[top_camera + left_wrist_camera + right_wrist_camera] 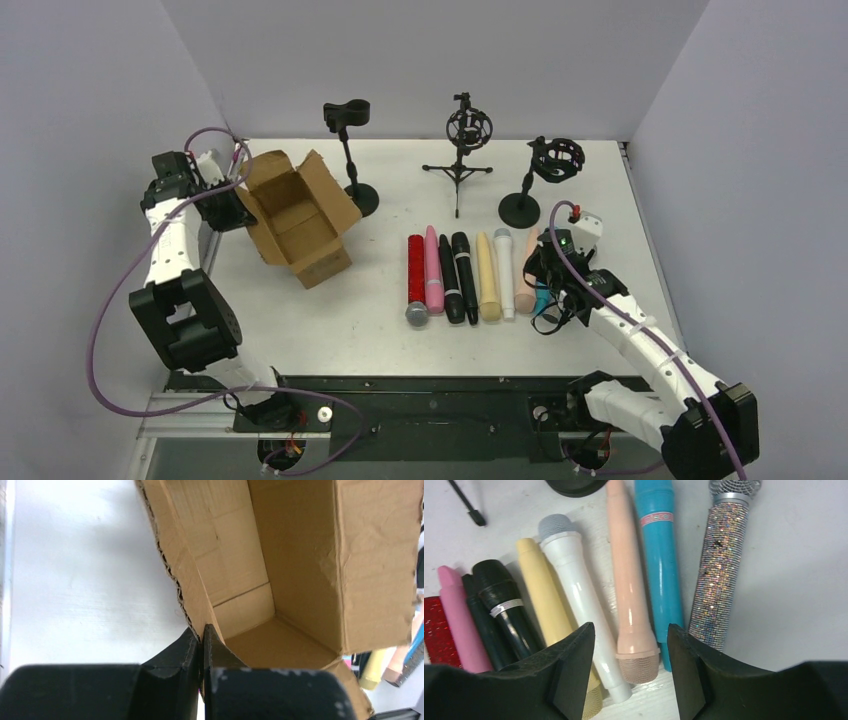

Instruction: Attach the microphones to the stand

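Several microphones lie side by side mid-table: red (pixel 416 280), pink (pixel 433 268), two black (pixel 458 278), cream-yellow (pixel 487 275), white (pixel 505 270) and peach (pixel 527 262). The right wrist view adds teal (pixel 661 555) and glittery (pixel 719 570) ones right of the peach one (pixel 626 580). My right gripper (pixel 630 630) is open, its jaws either side of the peach microphone's head, above it; it also shows in the top view (pixel 545 292). Three black stands, a clip stand (pixel 350 150), a tripod (pixel 466 135) and a round-base one (pixel 545 175), stand behind, empty. My left gripper (pixel 202 637) is shut on the cardboard box's wall.
The open brown cardboard box (pixel 295 220) stands upright at the left, empty inside (pixel 280 645). The enclosure walls bound the table at the back and both sides. Purple cables loop off both arms.
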